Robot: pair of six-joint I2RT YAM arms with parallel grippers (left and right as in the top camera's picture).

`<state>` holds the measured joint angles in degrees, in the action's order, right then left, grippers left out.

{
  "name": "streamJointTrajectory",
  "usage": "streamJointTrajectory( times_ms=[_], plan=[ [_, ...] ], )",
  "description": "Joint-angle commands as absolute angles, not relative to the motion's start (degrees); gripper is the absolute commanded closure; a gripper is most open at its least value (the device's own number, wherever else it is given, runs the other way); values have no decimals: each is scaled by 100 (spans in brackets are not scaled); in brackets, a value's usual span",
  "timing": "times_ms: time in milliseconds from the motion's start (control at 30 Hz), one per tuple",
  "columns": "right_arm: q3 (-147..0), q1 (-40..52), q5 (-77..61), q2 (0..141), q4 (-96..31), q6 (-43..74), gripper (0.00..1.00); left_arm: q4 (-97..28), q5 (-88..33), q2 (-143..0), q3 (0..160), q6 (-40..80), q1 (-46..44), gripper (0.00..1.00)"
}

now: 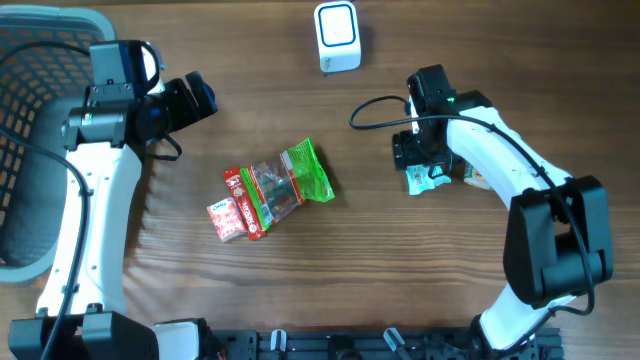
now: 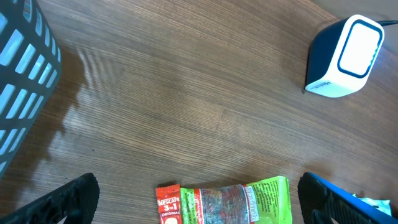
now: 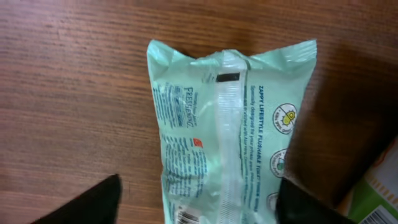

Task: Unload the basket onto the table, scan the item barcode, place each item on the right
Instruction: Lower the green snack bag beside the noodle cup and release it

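From overhead I see only a mint-green sliver of the wipes packet (image 1: 428, 180), right of centre on the bench (image 1: 300, 290), because the right arm covers most of it. The right wrist camera gives me the whole back face: it lies flat on the wood, seam up, with small print on both sides and a bit of barcode (image 3: 186, 216) cut off at the bottom of the frame. That view also catches the corner of another pack (image 3: 376, 193) just beside it, which I can barely make out from above.

The scanner (image 1: 337, 37) stands at the far edge, well apart from the packet, its window lit. A clear green candy bag (image 1: 290, 185) and red-and-white sachets (image 1: 228, 212) lie mid-bench. A dark basket (image 1: 30, 150) sits at the left edge.

The right gripper (image 3: 199, 202) is released, with its fingers spread to either side of the packet and one plainly clear of it. The left gripper (image 1: 200, 97) is spread wide near the basket, holding nothing.
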<state>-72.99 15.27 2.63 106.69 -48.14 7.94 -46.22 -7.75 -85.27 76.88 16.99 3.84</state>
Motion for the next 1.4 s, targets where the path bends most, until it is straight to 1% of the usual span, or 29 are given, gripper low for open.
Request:
streamJointTrajectory(
  times_ms=[0,67,100,133,333,367,433,567,600,667,733,767,800,900,967,1067,1133,1233,1367],
  plan=[
    [-7631,1555,45,10672,-4969,972,15,-4606,-760,-8486,7721,1627,425,0],
    [-7767,1614,-607,10639,-4967,902,20,-4604,-760,-8486,7721,1627,425,0],
    [-7773,1632,-604,10637,-4910,910,23,-4606,-760,-8486,7721,1627,425,0],
    [-7771,1632,-572,10639,-4840,913,24,-4606,-760,-8486,7721,1627,425,0],
    [-7756,1632,-370,10639,-4694,902,23,-4606,-760,-8486,7721,1627,425,0],
    [-7756,1632,-78,10639,-4674,915,19,-4606,-760,-8486,7721,1627,425,0],
    [-7789,1634,585,10628,-4663,915,18,-4606,-760,-8486,7721,1627,425,0],
    [-8053,1680,263,10331,-4807,884,19,-4606,-760,-8486,7721,1627,425,0],
    [-8068,1708,8,10228,-4770,777,21,-4606,-760,-8486,7721,1627,425,0],
    [-8068,1774,-773,10141,-4711,410,37,-4606,-760,-8486,7721,1627,425,0],
    [-8029,1863,-1496,10180,-4696,45,77,-4604,-760,-8486,7721,1627,425,0],
    [-7966,1922,-1531,10213,-4652,19,86,-4604,-760,-8486,7721,1627,425,0],
    [-7896,1970,-1511,10235,-4587,19,91,-4606,-760,-8486,7721,1627,425,0],
    [-7454,2110,-1404,10433,-3951,84,95,-4606,-760,-8486,7721,1627,425,0],
    [-7148,2128,-631,10604,-3527,639,96,-4606,-760,-8486,7721,1627,425,0],
    [-6912,2069,-38,10816,-3299,958,96,-4604,-760,-8486,7721,1627,425,0],
    [-6801,2018,30,10901,-3312,989,96,-4606,-760,-8486,7721,1627,425,0],
    [-6790,1903,539,10875,-3627,1229,96,-4606,-760,-8486,7721,1627,425,0],
    [-6790,1599,703,10875,-3894,1389,96,-4606,-760,-8486,7721,1627,425,0]
  ],
)
